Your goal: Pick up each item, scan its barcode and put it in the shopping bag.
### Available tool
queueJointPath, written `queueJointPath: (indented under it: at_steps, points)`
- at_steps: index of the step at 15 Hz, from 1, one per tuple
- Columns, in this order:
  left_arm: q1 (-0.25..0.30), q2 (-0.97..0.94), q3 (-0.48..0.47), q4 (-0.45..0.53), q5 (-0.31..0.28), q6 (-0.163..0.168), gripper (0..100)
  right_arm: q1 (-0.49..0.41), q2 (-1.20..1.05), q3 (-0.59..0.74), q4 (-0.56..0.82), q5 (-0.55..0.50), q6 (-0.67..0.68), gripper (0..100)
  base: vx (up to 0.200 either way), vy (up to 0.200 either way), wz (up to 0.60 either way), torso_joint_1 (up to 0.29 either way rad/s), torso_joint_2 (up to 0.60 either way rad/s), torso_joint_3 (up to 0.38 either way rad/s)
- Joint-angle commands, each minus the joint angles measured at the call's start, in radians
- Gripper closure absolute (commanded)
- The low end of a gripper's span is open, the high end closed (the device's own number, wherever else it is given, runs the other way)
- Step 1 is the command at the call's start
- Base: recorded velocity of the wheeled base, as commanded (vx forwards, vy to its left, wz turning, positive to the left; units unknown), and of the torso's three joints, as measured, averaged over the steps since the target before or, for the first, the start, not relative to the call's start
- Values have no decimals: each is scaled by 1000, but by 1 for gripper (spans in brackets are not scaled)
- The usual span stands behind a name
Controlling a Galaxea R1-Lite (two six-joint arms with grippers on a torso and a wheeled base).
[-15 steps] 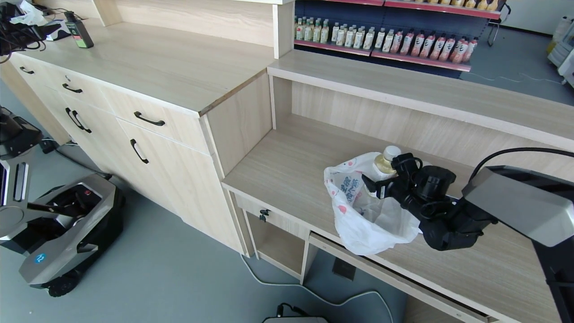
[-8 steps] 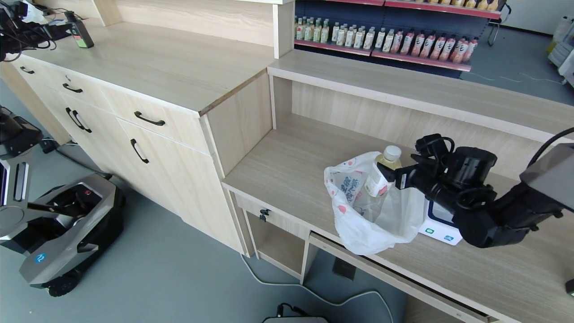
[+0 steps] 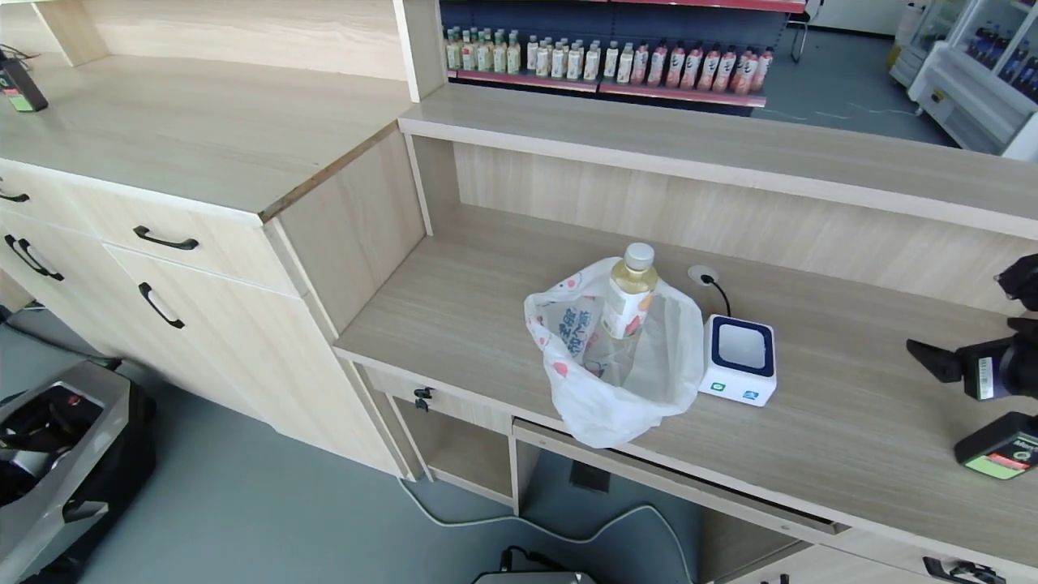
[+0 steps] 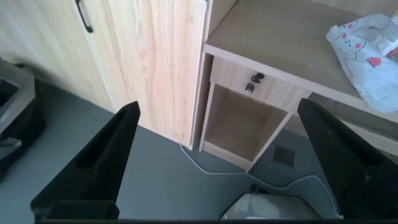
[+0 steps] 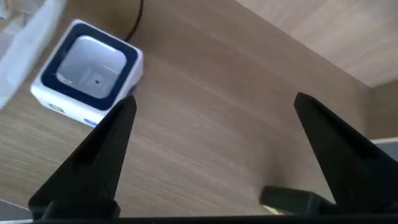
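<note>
Though hard to call for sure, looks about one item in: clear plastic bottle of yellowish drink with a white cap (image 3: 629, 294) standing upright inside the white printed plastic shopping bag (image 3: 584, 397), near the front edge of the light wooden surface (image 3: 851, 405). Just beside the bag at 3 o'clock, the white cube barcode scanner with a dark blue rim (image 3: 738, 357), nothing over its window.

Right claw (image 5: 214, 102) spread wide with nothing in it, hanging over bare wood at 3 o'clock of the scanner. Left claw (image 4: 217, 107) wide open and empty too, out past the surface's front edge over the grey floor (image 4: 155, 186), around 8 o'clock of the bag.

Probably left to do: a small black bottle with a green label (image 3: 1001, 446) lying at 4 o'clock of the scanner, right at the frame edge. Can't tell whether an item for scanning or not, being cut off and too small. No way to see the bag's bottom either, so maybe more stuff in there.
</note>
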State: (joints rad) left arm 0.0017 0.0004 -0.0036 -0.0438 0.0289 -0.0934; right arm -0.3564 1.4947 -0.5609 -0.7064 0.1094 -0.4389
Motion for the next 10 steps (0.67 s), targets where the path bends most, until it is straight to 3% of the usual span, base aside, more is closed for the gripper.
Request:
queueJointPath:
  at_steps: [1, 3, 5, 10]
  points:
    - [0, 0, 1, -1, 0, 0, 0, -223, -129, -44, 120, -76, -55, 0, 0, 0, -600, -207, 344, 163]
    - [0, 0, 1, -1, 0, 0, 0, -312, -71, -67, 139, -198, -150, 0, 0, 0, 0, -210, 359, 137]
    - [1, 0, 1, -1, 0, 0, 0, -411, 9, -94, 143, -201, -256, 0, 0, 0, 0, -49, 95, 37]
    - [0, 0, 1, -1, 2, 0, 0, -417, 179, -126, 136, -208, -317, 0, 0, 0, 0, 0, 0, 0]
